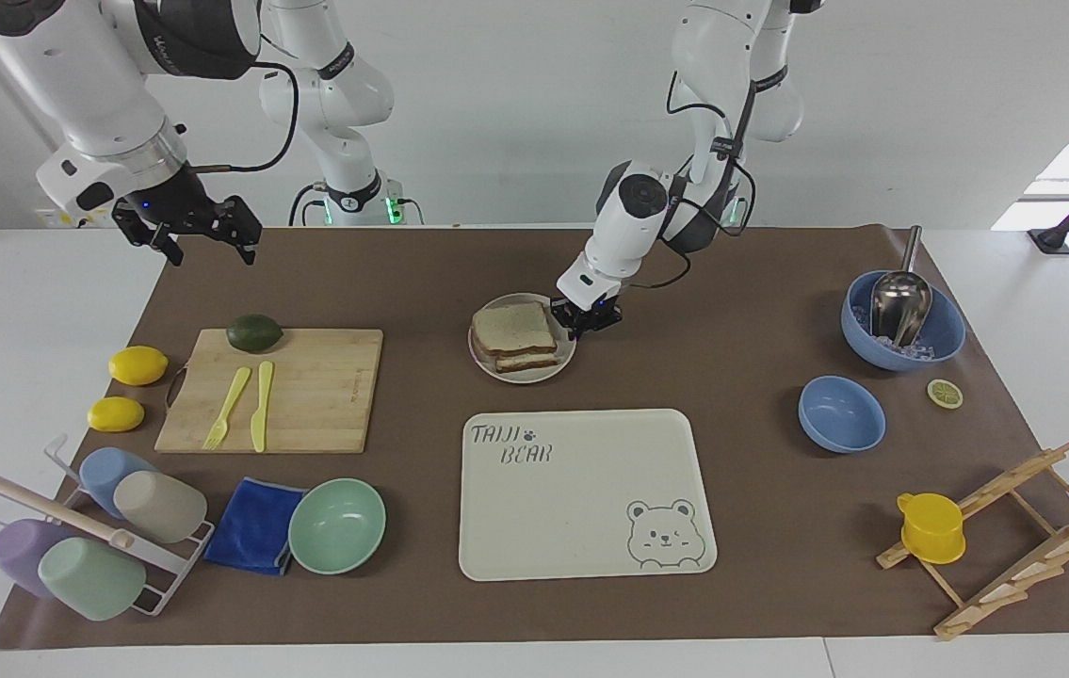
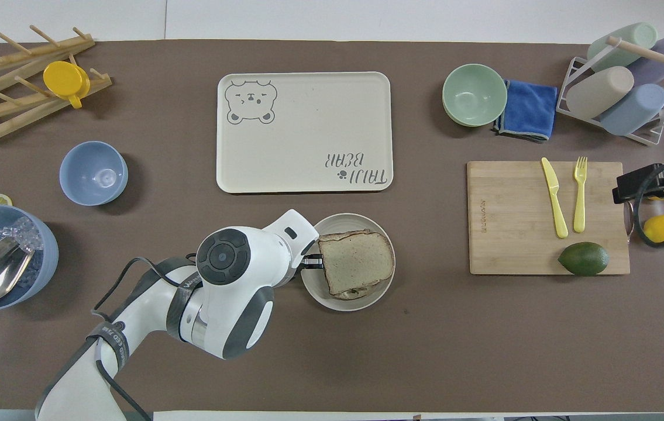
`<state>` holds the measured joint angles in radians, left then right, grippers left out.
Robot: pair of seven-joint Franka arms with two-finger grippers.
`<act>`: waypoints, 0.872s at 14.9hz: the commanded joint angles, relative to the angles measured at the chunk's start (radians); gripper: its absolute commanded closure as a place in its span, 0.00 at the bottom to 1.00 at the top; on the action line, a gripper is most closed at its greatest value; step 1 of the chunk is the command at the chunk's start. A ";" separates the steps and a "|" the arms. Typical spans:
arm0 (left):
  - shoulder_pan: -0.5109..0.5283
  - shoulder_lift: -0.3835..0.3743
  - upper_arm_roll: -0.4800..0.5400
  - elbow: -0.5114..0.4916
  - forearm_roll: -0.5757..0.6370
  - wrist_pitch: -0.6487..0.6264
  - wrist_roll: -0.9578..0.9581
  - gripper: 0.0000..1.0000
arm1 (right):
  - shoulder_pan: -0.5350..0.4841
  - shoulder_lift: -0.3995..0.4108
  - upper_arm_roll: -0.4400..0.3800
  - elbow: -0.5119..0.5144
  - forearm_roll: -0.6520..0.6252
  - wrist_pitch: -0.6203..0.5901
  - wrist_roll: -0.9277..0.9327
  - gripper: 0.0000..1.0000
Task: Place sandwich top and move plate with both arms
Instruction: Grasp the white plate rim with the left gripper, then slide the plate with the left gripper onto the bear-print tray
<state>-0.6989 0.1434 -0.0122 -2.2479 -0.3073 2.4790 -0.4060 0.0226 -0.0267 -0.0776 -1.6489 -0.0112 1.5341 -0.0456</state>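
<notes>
Left tool (image 1: 588,320) clamped on one plate (image 1: 553,369)

Robot lab, two white arms (image 1: 647,202) at brown-matted table (image 1: 732,282), staged kitchenware, bare white walls

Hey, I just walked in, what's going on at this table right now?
A sandwich sits finished on the small plate, its top slice already in place. The left arm's tool is shut on the plate's rim, at the edge toward that arm's end of the table. The right arm's tool waits open, up in the air over the brown mat's side, holding nothing.
</notes>
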 commanded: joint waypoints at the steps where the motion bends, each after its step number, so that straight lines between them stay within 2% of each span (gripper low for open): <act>1: -0.004 0.001 0.011 -0.005 -0.023 0.001 -0.002 1.00 | -0.004 -0.001 0.002 0.000 -0.004 -0.008 0.021 0.00; 5: 0.018 -0.013 0.011 0.010 -0.030 -0.047 -0.001 1.00 | -0.004 -0.001 0.004 0.000 -0.004 -0.008 0.021 0.00; 13: 0.102 -0.010 0.011 0.171 -0.038 -0.248 0.000 1.00 | -0.004 -0.001 0.002 0.001 -0.004 -0.008 0.021 0.00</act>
<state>-0.6202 0.1397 -0.0014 -2.1277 -0.3309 2.2953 -0.4060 0.0226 -0.0266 -0.0777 -1.6489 -0.0112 1.5341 -0.0455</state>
